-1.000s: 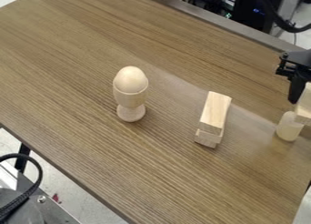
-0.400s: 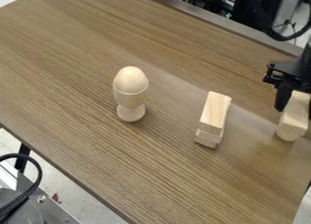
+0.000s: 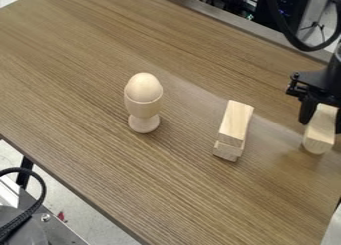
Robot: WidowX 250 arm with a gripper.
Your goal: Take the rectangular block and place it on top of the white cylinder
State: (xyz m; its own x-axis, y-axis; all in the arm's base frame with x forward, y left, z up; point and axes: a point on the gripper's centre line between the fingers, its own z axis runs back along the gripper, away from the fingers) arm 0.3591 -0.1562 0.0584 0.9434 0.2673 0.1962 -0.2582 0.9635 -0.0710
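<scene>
Brown tabletop [image 3: 80, 64] below, rectangular block [image 3: 323, 122] between fingers [image 3: 307, 111]

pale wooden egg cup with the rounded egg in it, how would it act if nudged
If pushed near the top, the pale wooden egg cup may tip, being tall on a narrow round foot. The smooth wooden egg could roll off, since it looks like a separate piece. Being wood, neither should squash.

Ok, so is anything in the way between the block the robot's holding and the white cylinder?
Nothing that I can see. The gripper holds the block right above the cylinder. The other blocks and the egg cup are off to the picture's left.
</scene>
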